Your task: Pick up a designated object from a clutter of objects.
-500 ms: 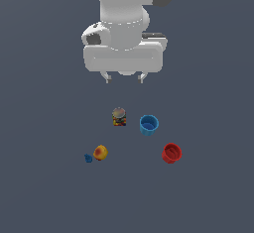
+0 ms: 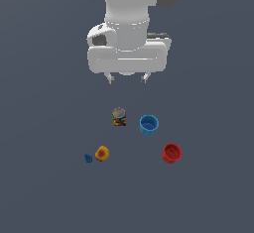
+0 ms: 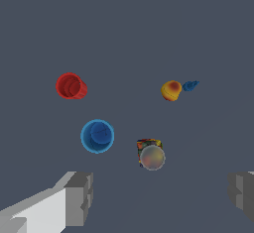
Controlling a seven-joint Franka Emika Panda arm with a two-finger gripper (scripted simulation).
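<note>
The yellow-orange ball with a red blush (image 2: 102,153) lies on the grey floor toward the exterior view's left; it also shows in the wrist view (image 3: 171,90). A tiny dark-blue piece (image 2: 88,158) sits right beside it. My gripper (image 2: 128,79) hangs open and empty well above the clutter, over the multicoloured can (image 2: 119,117). Its fingers (image 3: 79,197) frame the can (image 3: 151,153) in the wrist view.
A blue cup (image 2: 149,125) stands beside the can, and a red cup (image 2: 171,153) lies toward the exterior view's right. Both show in the wrist view: the blue cup (image 3: 97,136) and the red cup (image 3: 71,86). The floor is plain dark grey.
Of the objects, only the yellow-orange ball has moved, slightly to the exterior view's right. The gripper holds about the same place and stays open.
</note>
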